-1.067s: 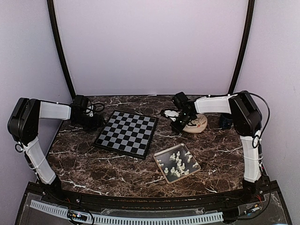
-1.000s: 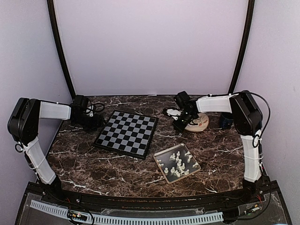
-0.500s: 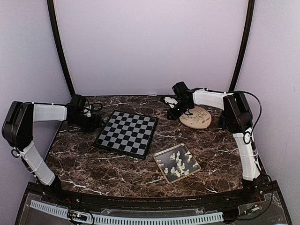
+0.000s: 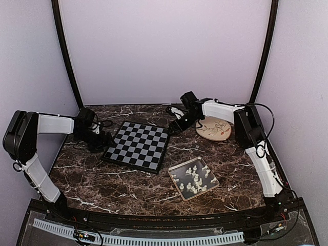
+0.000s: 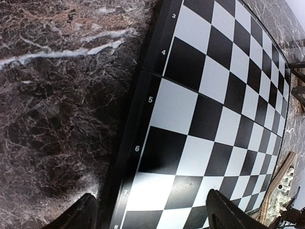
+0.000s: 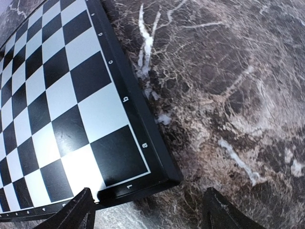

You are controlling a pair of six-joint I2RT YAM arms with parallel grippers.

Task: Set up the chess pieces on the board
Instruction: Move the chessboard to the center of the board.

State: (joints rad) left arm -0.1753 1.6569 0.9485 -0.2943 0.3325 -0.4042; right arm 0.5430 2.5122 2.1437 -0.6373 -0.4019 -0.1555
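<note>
Chess pieces (image 4: 193,177) indistinguishable (too small)

Pale lilac walls (image 4: 164,51), dark marble table (image 4: 102,177)

The board (image 5: 214,109) fills the right of the frame, its numbered black border running beside the dark marble table (image 5: 57,95) at left. At the bottom edge the left gripper (image 5: 152,217) has its fingertips wide apart, straddling that border.

Soft, even light with faint shadows; the board (image 5: 214,119) looks crisp in both wrist views.
</note>
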